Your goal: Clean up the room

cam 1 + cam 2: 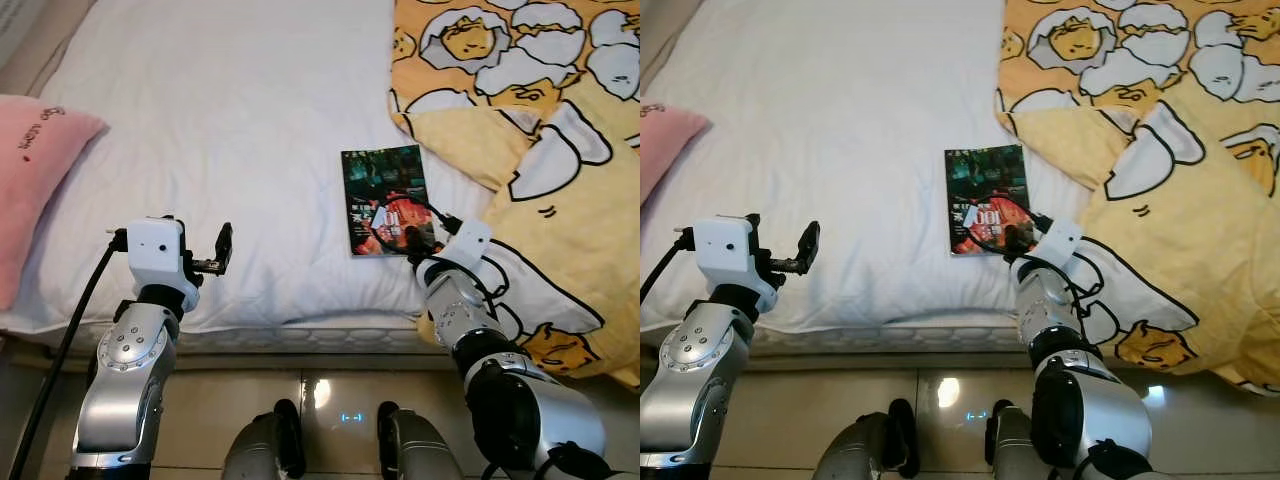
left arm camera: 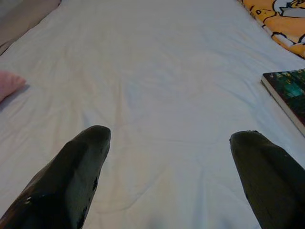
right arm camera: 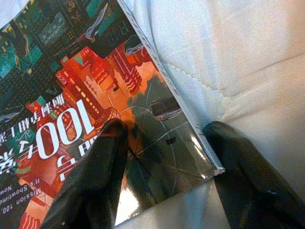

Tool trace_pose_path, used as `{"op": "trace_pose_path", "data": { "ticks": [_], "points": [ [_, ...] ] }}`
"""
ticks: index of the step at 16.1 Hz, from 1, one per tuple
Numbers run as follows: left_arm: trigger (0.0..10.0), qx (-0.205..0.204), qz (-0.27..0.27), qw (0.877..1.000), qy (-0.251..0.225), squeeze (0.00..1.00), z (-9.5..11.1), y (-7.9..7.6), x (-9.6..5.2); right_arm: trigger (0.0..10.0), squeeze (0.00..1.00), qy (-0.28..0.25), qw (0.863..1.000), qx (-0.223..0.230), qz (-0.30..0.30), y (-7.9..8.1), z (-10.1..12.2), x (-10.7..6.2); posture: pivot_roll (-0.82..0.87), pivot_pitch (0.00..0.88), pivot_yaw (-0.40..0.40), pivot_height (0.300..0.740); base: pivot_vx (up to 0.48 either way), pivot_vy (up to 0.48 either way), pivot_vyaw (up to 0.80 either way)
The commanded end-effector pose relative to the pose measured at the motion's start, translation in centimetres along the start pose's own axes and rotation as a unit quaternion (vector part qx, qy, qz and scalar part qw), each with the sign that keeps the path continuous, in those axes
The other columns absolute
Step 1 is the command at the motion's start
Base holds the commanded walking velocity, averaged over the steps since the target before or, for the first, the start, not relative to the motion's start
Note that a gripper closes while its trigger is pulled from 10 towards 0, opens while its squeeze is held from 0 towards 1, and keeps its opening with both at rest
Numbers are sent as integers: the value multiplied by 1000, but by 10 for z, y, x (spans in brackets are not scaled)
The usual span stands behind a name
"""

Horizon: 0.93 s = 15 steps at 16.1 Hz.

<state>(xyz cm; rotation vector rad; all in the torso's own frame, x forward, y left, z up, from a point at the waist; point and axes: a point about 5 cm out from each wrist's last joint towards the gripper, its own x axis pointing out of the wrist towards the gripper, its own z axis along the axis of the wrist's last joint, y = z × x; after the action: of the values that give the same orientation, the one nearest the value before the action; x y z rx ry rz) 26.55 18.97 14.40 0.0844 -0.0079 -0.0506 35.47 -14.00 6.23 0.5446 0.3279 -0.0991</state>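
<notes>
Book (image 1: 384, 198) lay flat on the white bed (image 1: 230, 130), near its front edge and just left of the rumpled yellow cartoon blanket (image 1: 520, 90), long axis running from near to far. Its dark cover with red and teal artwork faced up. My right end effector (image 3: 164, 143) rested at the book's near right corner, fingers spread apart, one finger (image 3: 95, 176) on the cover and the other on the sheet just beside the edge, gripping nothing. My left end effector (image 2: 169, 157) hovered wide open over bare sheet, well left of the book. A pink pillow (image 1: 35, 170) sat at the bed's left. Pale glossy floor tiles (image 1: 330, 400) showed below the mattress.
</notes>
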Motion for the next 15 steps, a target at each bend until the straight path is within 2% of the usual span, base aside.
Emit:
{"op": "trace_pose_path", "data": {
  "ticks": [1,4,5,6,7,8,12,13,15],
  "points": [
    [10000,2,10,1000,1,0,1,4,-2,0,0,110,994,4,-4,3,-50,-11,103,305,117,740,0,0,0],
    [10000,1,11,1000,1,0,1,4,-2,0,0,109,994,-7,2,6,-52,-12,101,303,113,740,0,0,0],
    [10000,0,12,1000,2,0,0,5,-2,10000,0,68,982,-172,-30,5,-55,-15,94,299,108,740,0,0,0],
    [10000,-2,12,1000,1,0,0,4,-1,10000,0,32,969,-243,-28,11,-57,-18,91,296,109,740,0,0,0],
    [10000,-2,10,1000,1,0,-1,3,-1,10000,800,14,965,-260,-23,15,-55,-18,90,293,110,740,0,0,0],
    [10000,-3,9,1000,1,0,-1,3,-1,10000,1000,-9,959,-283,-16,21,-50,-17,86,282,108,740,0,0,0],
    [10000,-4,8,1000,-2,0,-1,0,1,10000,1000,-25,949,-315,-7,27,-51,-18,83,263,98,740,0,0,0],
    [10000,-5,9,1000,-2,0,-1,0,1,10000,1000,-17,950,-310,-5,27,-54,-19,82,262,97,740,0,0,0],
    [10000,-5,10,1000,-3,0,-1,1,2,10000,1000,34,961,-276,3,27,-65,-20,82,261,92,740,0,0,0]
  ]
}}
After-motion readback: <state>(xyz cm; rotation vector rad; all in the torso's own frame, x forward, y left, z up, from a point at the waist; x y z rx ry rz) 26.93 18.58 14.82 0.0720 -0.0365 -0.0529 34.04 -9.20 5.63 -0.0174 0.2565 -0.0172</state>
